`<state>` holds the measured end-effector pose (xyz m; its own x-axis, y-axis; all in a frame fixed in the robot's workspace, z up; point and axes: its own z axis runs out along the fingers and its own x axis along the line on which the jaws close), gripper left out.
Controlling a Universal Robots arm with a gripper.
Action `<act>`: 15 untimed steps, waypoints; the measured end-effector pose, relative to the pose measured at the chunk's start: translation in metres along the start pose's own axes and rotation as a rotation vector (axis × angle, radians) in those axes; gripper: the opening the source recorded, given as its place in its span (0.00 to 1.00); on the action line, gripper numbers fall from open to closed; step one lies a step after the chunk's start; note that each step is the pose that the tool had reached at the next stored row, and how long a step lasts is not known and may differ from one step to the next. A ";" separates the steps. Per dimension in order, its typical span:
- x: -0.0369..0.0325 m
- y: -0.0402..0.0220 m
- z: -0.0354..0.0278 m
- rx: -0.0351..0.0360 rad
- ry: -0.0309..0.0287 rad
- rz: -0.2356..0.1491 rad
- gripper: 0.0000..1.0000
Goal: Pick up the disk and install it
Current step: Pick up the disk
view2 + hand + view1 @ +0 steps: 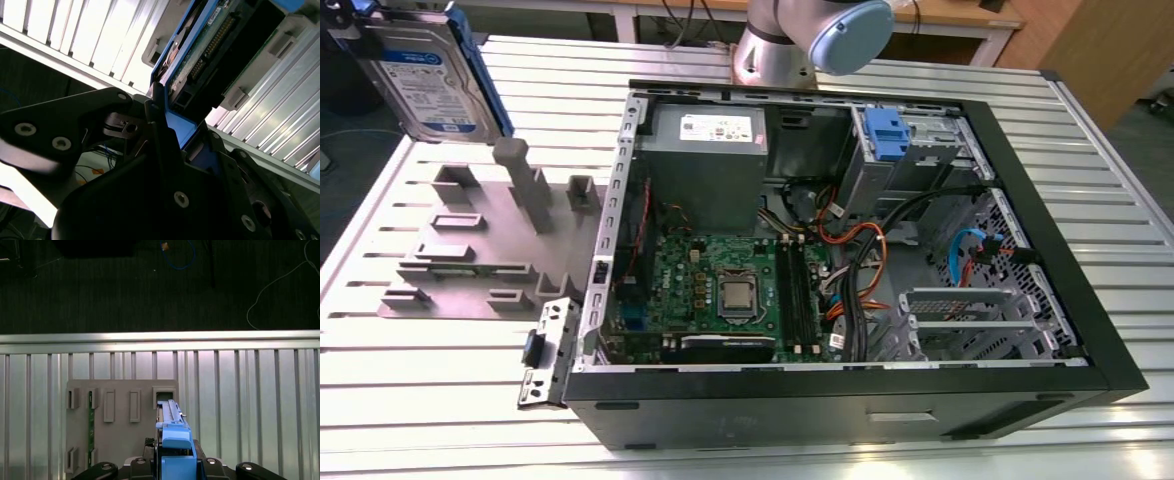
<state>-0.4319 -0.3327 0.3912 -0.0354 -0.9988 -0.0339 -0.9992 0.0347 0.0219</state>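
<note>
Exterior view is showing the disk hanging upright above the grey holder plate, clear of the plate's posts and slots, with its blue-and-white label facing the camera and the blue carrier frame running down its edge. The plate is lying flat on the slatted metal table. Just beside the plate, on the exterior view's right, the open computer case is lying on its side. Inside the case, a grey metal box with a white sticker is sitting on the side nearer the plate, and a small blue clip is sitting on the side farther from it. Behind the case, the arm's base is standing on the table.

In the second wrist view the gripper is pinching the disk by its blue frame, one dark finger pressing flat against the frame's side, while the drive's connector end is facing up toward the camera.

In the first wrist view the disk is appearing edge-on, its far end hovering over a slot of the plate. A thin green strip is standing in another slot of the plate, well apart from the disk.
</note>
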 end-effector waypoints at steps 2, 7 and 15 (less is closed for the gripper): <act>-0.0001 0.0001 -0.0035 0.0000 0.0000 0.000 0.36; -0.0003 0.0002 -0.0096 0.0002 -0.0001 0.000 0.36; -0.0005 0.0004 -0.0156 0.0002 -0.0001 0.000 0.36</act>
<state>-0.4319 -0.3328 0.4069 -0.0354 -0.9988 -0.0340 -0.9992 0.0346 0.0216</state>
